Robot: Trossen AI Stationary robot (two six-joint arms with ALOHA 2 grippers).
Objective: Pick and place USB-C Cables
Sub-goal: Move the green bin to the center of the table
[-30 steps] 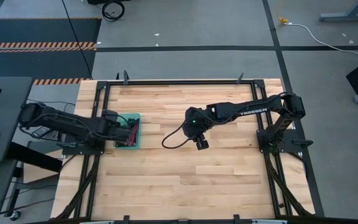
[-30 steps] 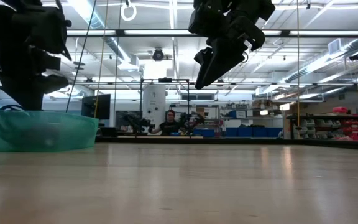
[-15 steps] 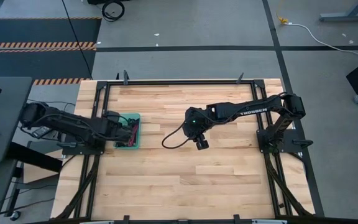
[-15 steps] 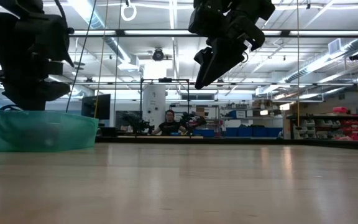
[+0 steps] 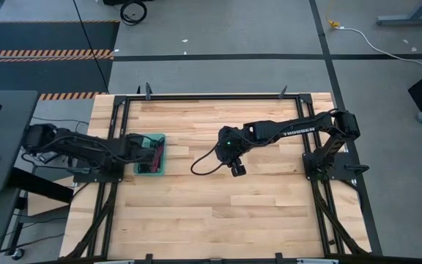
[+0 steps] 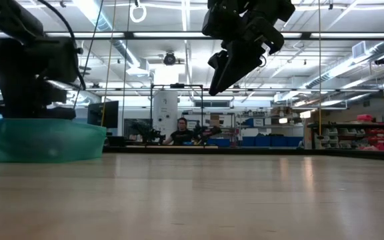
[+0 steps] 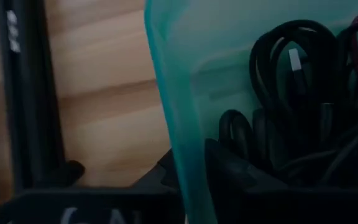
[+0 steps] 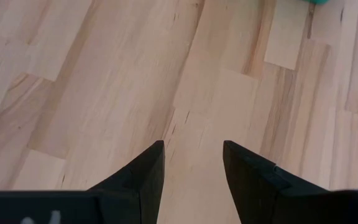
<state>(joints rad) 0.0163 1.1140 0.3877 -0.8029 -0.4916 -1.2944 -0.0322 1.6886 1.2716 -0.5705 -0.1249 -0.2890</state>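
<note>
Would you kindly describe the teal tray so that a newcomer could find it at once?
Look at the wooden table from above and go to its left edge, where the left gripper sits. The teal tray lies there, the only coloured container, holding the bundled USB-C cables.

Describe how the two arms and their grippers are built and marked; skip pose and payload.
Both arms are dark, jointed links. The right arm carries white TROSSEN lettering, a small green light near the wrist, and a black cable looping beside it. The right gripper has two black wedge-shaped fingers. The left arm is equally dark, with no lettering legible.
</note>
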